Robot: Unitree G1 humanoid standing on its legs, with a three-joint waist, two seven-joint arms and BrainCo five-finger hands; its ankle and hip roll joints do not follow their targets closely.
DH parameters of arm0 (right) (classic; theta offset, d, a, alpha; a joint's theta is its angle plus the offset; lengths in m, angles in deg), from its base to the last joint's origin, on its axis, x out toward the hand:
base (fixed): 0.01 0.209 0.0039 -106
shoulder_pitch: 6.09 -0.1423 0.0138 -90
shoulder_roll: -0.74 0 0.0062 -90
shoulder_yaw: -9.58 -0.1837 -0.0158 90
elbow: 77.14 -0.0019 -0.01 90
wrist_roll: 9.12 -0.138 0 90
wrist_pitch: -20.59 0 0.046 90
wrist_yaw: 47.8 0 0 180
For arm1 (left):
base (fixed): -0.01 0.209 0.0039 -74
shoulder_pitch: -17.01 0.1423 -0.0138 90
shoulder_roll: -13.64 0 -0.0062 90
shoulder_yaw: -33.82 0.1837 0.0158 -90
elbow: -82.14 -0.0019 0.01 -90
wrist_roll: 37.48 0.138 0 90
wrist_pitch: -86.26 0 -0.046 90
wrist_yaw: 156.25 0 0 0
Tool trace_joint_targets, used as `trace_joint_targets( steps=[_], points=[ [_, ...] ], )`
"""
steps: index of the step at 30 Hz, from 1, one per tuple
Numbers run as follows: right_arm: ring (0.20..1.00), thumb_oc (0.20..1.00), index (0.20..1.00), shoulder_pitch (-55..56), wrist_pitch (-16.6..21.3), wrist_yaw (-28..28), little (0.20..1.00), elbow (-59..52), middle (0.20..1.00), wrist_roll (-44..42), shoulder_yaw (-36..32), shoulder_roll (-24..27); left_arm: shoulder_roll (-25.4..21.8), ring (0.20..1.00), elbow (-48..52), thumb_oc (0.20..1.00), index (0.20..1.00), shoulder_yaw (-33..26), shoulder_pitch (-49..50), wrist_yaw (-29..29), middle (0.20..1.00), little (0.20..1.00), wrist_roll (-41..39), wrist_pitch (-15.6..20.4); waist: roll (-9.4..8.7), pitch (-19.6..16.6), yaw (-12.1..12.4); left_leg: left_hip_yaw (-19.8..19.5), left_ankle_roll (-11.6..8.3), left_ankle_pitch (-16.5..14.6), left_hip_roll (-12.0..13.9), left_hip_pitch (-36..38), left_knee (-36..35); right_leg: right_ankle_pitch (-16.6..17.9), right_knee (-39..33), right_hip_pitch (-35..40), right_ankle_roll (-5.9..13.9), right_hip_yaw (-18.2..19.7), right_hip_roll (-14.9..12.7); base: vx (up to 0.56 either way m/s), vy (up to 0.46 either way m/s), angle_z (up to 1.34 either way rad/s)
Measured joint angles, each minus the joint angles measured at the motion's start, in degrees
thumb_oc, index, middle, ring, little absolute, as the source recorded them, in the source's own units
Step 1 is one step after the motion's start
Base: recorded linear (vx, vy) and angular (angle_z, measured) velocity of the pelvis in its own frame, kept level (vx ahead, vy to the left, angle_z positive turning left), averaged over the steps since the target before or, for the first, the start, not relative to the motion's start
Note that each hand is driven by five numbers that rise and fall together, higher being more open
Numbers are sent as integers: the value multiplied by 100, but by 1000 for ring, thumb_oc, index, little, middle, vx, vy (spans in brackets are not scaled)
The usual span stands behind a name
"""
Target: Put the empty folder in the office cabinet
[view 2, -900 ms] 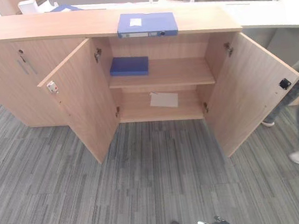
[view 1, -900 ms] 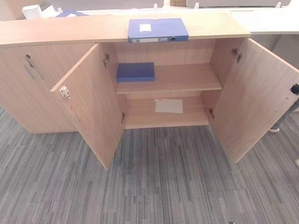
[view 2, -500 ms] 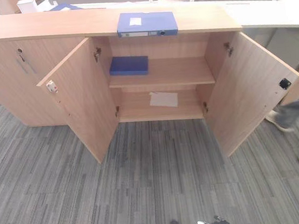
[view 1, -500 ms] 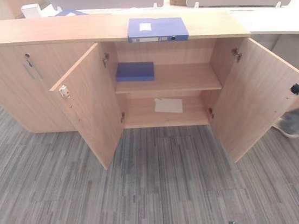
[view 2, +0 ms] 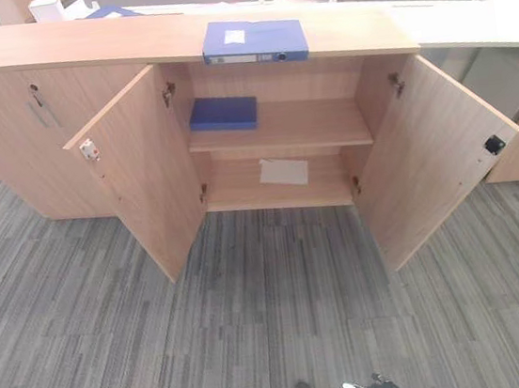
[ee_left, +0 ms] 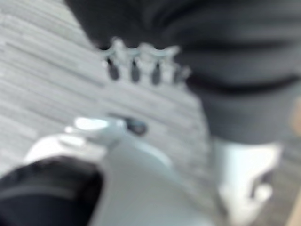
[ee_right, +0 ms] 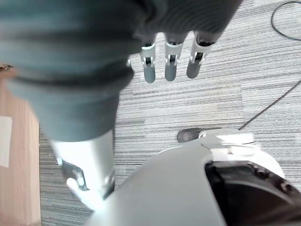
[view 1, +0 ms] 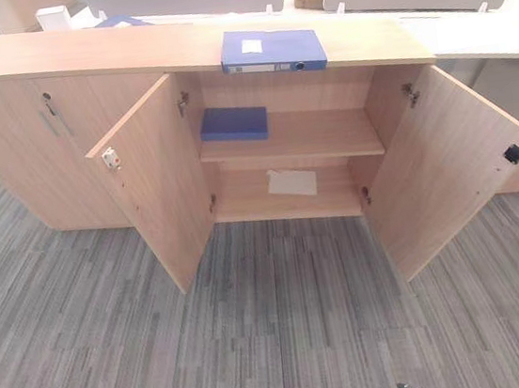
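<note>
The blue lever-arch folder (view 1: 272, 50) lies flat at 12 o'clock on the light wooden cabinet (view 1: 63, 57) — well apart from both hands. Left hand (ee_left: 141, 66) and right hand (ee_right: 171, 56) hang over grey carpet (view 1: 257, 327) — fingers relaxed, holding nothing.

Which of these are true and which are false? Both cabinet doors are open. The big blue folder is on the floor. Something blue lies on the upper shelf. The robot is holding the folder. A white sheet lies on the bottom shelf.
1. Both cabinet doors are open. True.
2. The big blue folder is on the floor. False: it lies on the cabinet top.
3. A blue item lies on the upper shelf. True.
4. The robot holds the folder. False: the left hand and right hand hold nothing, fingers relaxed.
5. A white sheet lies on the bottom shelf. True.
</note>
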Motion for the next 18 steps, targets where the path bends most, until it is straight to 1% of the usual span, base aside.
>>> trace_joint_targets(
  steps=[18],
  points=[
    [1000, 1000, 1000, -1, 1, -4, 1000, -1, 1000, -7, -7, 0, 1, 1000, 1, 1000, 1000, 3, 2, 1, 1000, 1000, -1, 4, 12, 8, -2, 7, 0, 0, 0, -10, 0, 0, 0, -14, 0, 19, 0, 0, 0, 0]
  ],
)
